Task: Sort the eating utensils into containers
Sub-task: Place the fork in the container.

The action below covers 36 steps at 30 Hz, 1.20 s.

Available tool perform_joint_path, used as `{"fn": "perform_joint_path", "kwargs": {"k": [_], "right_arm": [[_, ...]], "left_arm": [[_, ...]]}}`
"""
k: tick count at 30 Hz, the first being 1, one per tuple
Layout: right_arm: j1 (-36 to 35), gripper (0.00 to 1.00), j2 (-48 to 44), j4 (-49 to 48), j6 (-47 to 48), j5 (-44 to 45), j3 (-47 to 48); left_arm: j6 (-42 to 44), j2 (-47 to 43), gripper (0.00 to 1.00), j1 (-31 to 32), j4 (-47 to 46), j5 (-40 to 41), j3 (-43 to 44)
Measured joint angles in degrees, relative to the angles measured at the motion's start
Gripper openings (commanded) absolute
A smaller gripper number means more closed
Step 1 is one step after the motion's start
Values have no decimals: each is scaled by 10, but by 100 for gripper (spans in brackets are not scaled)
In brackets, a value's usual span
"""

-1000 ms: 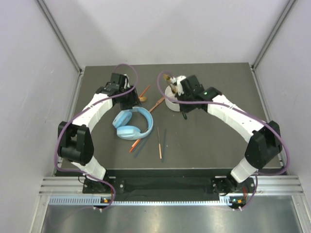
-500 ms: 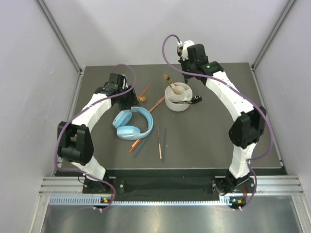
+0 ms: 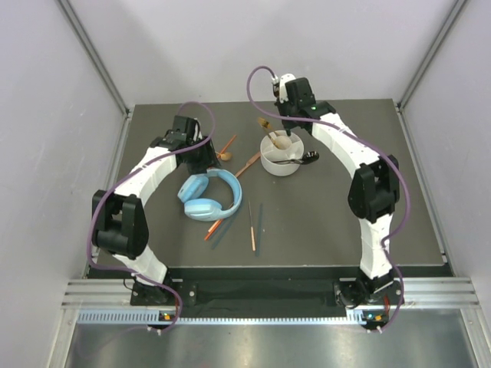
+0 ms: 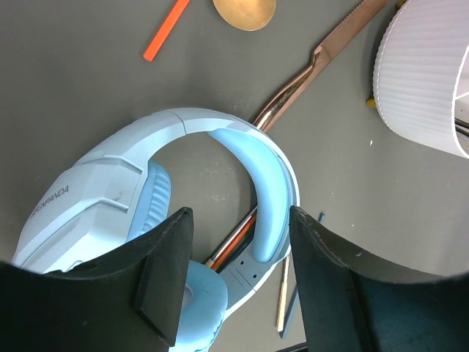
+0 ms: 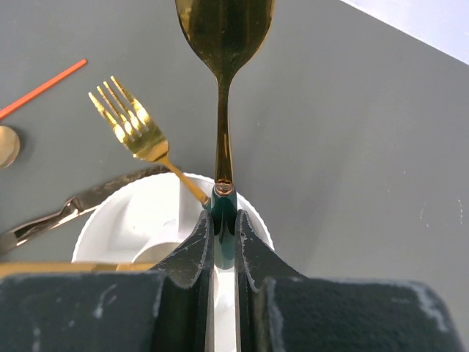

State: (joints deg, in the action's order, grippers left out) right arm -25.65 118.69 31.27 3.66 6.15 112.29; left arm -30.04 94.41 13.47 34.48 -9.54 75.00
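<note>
Shows right fingers (image 5: 196, 249) back above the holder (image 3: 280, 166), pinching a gold spoon (image 5: 223, 29) for drop-in; left fingers (image 4: 165, 279) spread over headphones (image 4: 95, 176).

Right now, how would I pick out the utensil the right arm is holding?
Find the round white holder at the far middle of the table; the right gripper hangs just above it. Pinched between its fingers is a gold spoon. Unlike the gold fork leaning out of the holder beside it, it has a smooth oval bowl and no tines.
</note>
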Motion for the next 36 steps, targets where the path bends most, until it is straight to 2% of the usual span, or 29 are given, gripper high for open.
{"fn": "perform_joint_path", "kwargs": {"k": [16,24,31,32,33,36], "right_arm": [[11,0,37,-39,4,-2,-5],[12,0,28,-84,7,-2,-86],[14,0,14,-93,9,-2,-111],[14,1,13,-95,9,-2,-114],[14,7,11,-95,9,-2,-116],[14,15,9,-94,9,-3,-119]], "left_arm": [[2,10,60,0,2,0,0],[2,27,59,0,3,-1,2],[2,27,59,0,4,-1,3],[2,28,59,0,4,-2,4],[2,30,59,0,5,-3,7],[2,37,59,0,5,-7,16]]}}
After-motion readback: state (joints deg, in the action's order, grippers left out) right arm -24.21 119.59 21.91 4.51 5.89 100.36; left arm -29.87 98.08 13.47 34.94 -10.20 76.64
